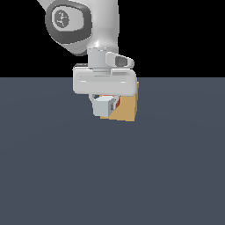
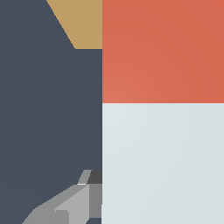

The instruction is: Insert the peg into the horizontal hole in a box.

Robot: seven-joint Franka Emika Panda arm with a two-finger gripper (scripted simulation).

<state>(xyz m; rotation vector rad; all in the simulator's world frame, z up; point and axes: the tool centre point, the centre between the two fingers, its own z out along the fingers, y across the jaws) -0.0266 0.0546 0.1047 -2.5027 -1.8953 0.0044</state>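
My gripper (image 1: pixel 104 103) hangs just in front of the tan box (image 1: pixel 127 107) and is shut on the peg (image 1: pixel 103 106). In the exterior view the peg's pale grey end faces the camera and a sliver of its orange-red end shows behind it, against the box. In the wrist view the peg (image 2: pixel 162 162) fills most of the picture, pale near the camera and orange-red farther off, with a corner of the box (image 2: pixel 81 19) beyond it. One grey finger (image 2: pixel 74 203) shows beside the peg. The hole is hidden behind the hand and the peg.
A flat dark blue-grey floor (image 1: pixel 112 176) spreads around the box on all sides. Nothing else stands on it in either view.
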